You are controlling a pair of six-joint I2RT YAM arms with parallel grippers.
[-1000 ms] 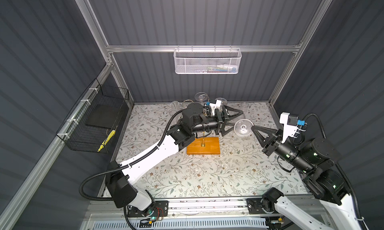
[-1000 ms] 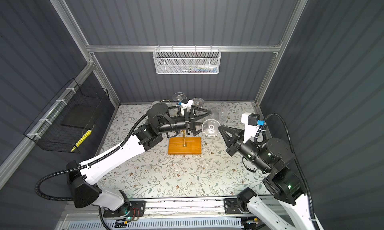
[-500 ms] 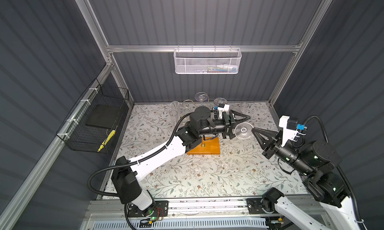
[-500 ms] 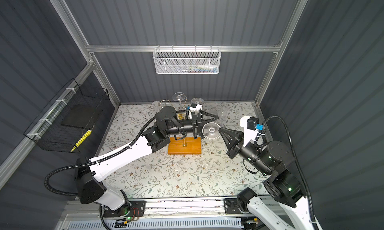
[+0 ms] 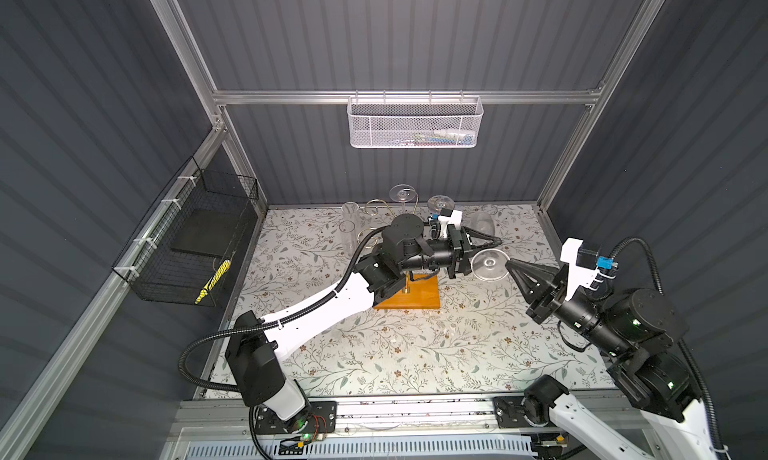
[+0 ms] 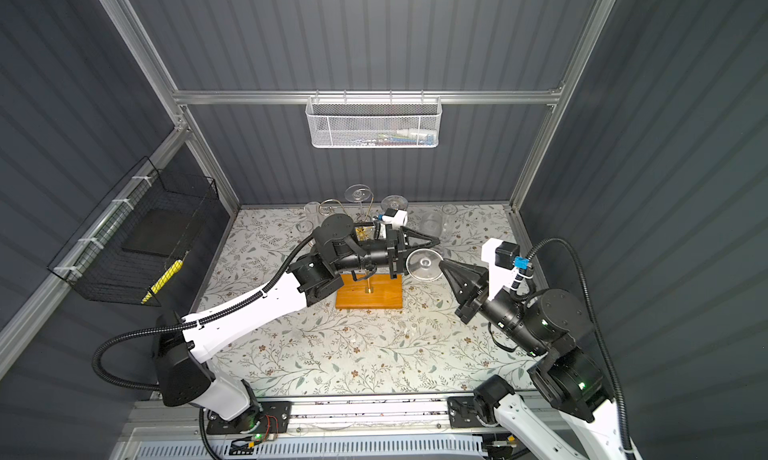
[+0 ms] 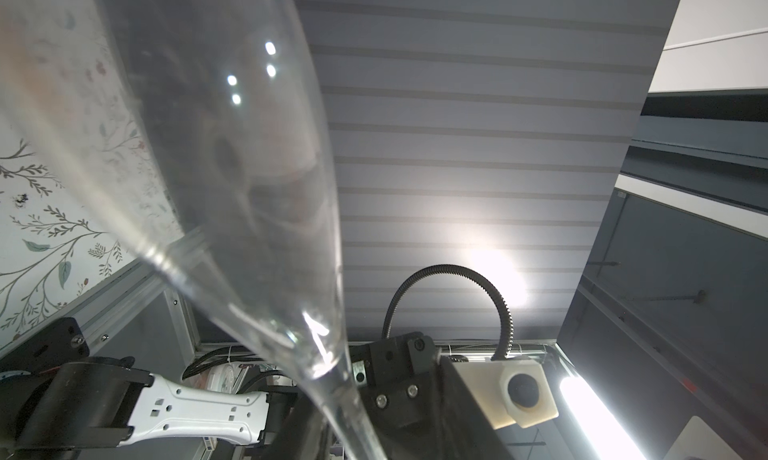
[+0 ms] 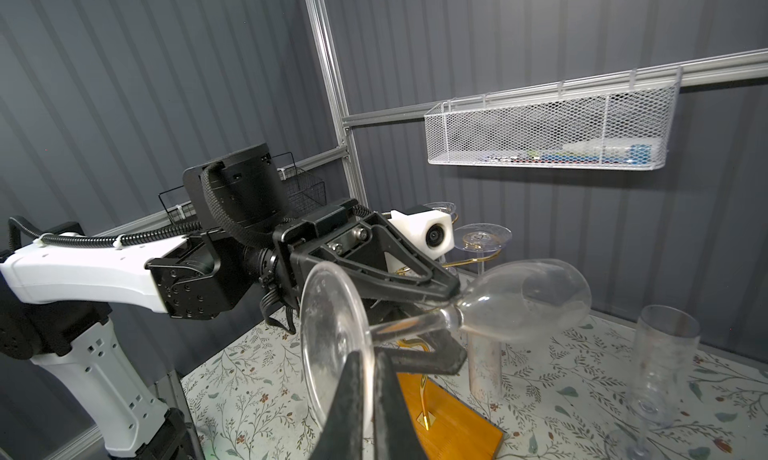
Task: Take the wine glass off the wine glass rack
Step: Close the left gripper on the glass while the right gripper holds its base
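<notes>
Wine glass [image 8: 528, 296] gripped; basket [image 8: 540, 133]: apparent labels unreadable.

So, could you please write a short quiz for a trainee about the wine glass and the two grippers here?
1. True or false: the right gripper is shut on the foot of the wine glass.
2. The fingers of the left gripper stand on either side of the glass's: A) stem; B) foot; C) bowl rim.
3. Fill in: the wine glass rack has a flat wooden base of ___ colour.
Key: 1 true; 2 A; 3 orange-brown.
</notes>
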